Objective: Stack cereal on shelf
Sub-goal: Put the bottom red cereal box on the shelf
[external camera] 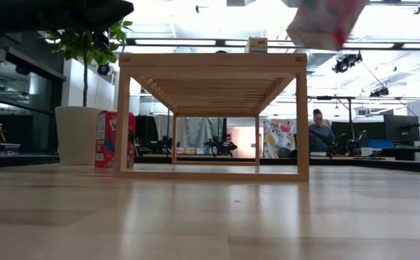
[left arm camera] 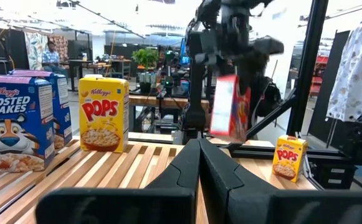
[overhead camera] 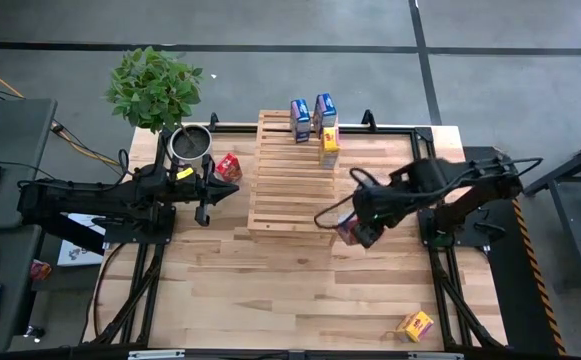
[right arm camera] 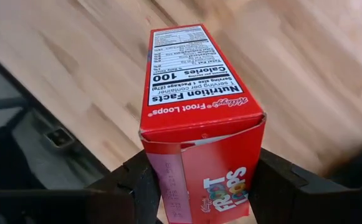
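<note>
The shelf [overhead camera: 295, 175], a pale slatted rack, stands mid-table. Two blue cereal boxes [overhead camera: 300, 118] [overhead camera: 325, 108] and a yellow one [overhead camera: 329, 143] stand upright on its far end. A red box [overhead camera: 228, 167] stands on the table by its left side. Another yellow box [overhead camera: 416, 325] lies near the table's front right corner. My right gripper [overhead camera: 355, 228], just right of the shelf's near end, is shut on a red Froot Loops box [right arm camera: 196, 93]. My left gripper [overhead camera: 205, 190] waits shut at the shelf's left side, holding nothing. My right gripper pinches the red box between its two fingers [right arm camera: 137, 180], on two opposite faces near its flap end [right arm camera: 199, 140]. The fingers come from above, pointing steeply down. The box hangs below them, tilted and lifted clear of table and shelf [external camera: 325, 22].
A potted plant [overhead camera: 155, 88] stands at the table's far left. Bare plank tabletop [overhead camera: 290, 290] lies in front of the shelf. A person [external camera: 319, 133] sits far off in the room behind.
</note>
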You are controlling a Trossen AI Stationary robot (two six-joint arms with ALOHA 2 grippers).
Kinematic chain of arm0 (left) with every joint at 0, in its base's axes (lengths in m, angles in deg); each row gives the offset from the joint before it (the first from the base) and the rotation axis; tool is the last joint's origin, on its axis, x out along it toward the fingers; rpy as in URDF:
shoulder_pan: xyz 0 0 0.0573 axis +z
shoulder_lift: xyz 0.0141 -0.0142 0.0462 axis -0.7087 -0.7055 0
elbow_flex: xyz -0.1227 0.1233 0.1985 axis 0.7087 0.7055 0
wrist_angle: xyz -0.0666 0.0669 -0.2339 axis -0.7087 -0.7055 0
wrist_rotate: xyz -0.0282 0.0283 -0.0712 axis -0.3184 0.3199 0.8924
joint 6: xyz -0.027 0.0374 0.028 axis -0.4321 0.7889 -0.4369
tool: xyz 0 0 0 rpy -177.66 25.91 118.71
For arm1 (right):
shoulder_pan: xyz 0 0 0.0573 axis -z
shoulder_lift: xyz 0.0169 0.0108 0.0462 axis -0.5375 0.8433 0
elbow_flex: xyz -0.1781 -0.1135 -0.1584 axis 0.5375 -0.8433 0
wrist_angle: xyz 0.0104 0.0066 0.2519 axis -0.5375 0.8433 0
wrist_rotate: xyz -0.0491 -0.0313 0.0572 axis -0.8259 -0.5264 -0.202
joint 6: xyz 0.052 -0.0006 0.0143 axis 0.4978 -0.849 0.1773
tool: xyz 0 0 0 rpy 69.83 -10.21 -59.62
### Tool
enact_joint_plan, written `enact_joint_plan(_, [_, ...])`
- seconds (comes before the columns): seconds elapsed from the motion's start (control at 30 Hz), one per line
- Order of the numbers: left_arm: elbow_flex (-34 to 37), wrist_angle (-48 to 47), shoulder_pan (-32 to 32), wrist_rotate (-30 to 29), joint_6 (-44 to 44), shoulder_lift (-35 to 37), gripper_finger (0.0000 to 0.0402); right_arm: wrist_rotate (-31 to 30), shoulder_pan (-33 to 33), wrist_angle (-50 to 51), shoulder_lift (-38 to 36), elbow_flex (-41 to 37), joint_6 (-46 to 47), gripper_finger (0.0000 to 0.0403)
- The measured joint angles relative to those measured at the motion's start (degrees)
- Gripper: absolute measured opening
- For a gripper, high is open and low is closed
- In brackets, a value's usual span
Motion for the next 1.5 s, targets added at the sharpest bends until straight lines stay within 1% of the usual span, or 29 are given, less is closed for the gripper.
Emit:
enact_joint_plan(0.07, [0.0,-0.05,0.0,0.0,0.0,0.0,0.0,3.43,-1.04,-0.1,-0.18,-3.83,2.14,0.0186])
enact_joint_plan(0.2, [0.0,-0.07,0.0,0.0,-0.41,0.01,0.0,13.12,-3.85,0.04,-1.09,-13.58,7.89,0.0186])
enact_joint_plan(0.27, [0.0,-0.04,0.0,0.0,-0.42,0.02,0.0,16.86,-5.28,-0.17,-1.23,-18.35,10.1,0.0186])
enact_joint_plan(0.33, [0.0,0.1,0.0,0.0,-0.42,0.0,0.0,19.42,-6.45,-1.72,-1.23,-22.44,10.97,0.0186])
enact_joint_plan(0.4, [0.0,0.19,0.0,0.0,-0.43,0.0,0.0,20.2,-7.23,-5.59,-1.23,-25.74,10.72,0.0186])
enact_joint_plan(0.47, [0.0,0.25,0.0,0.0,-0.44,0.0,0.0,18.74,-7.55,-11.33,-1.23,-27.7,8.62,0.0186])
enact_joint_plan(0.6, [0.0,0.26,0.0,0.0,-0.42,0.01,0.0,12.52,-7.27,-19.88,-1.23,-28.02,4.18,0.0186])
enact_joint_plan(0.7, [0.0,0.26,0.0,0.0,-0.39,0.02,0.0,6.01,-6.53,-20.18,-1.29,-26.09,0.98,0.0186])
enact_joint_plan(0.8, [0.0,0.27,0.0,0.0,-0.42,0.01,0.0,-1.51,-5.54,-16.43,-1.28,-23.77,-0.99,0.0186])
enact_joint_plan(0.87, [0.0,0.26,-0.02,0.0,-0.42,0.0,0.0,-4.53,-4.58,-14.43,-1.3,-22.26,-1.06,0.0186])
enact_joint_plan(1.0, [0.0,0.28,0.0,0.0,-0.42,0.0,0.0,-4.8,-2.98,-11.97,-1.29,-20.06,-1.66,0.0186])
enact_joint_plan(1.17, [0.0,0.26,0.0,0.0,-0.42,0.0,0.0,-5.11,-2.42,-12.52,-1.27,-18.06,-3.78,0.0186])
enact_joint_plan(1.33, [0.0,0.26,-0.02,0.0,-0.42,0.01,0.0,-6.75,-2.46,-14.36,-1.27,-16.25,-5.93,0.0186])
enact_joint_plan(1.5, [0.0,0.26,-0.01,0.0,-0.42,0.01,0.0,-7.23,-2.48,-14.13,-1.27,-14.87,-6.12,0.0186])
